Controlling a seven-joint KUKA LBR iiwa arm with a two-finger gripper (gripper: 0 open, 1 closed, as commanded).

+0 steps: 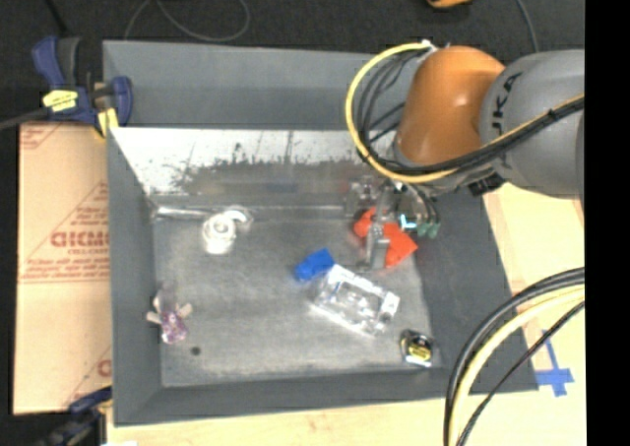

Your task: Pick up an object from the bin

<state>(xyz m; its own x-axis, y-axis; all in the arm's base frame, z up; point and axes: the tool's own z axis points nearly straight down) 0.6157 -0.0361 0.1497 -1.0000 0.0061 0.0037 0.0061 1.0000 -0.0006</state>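
Nearest lie a small yellow-and-black gadget (417,348) and a clear crinkled plastic packet (352,302), then a small blue block (314,265). Just beyond, on the right of the grey metal bin (285,154), the gripper (378,240) sits low over an orange-red plastic piece (400,250). Whether the claw is spread or pinching cannot be told. This looks like the grasping step. Next it needs a sure grip, then a straight lift.

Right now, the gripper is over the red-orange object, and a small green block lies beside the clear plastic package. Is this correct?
Not fully. The camera view shows that the small block is blue, not green. The rest is right: the gripper is over the red-orange object, and the block lies beside the clear plastic package.
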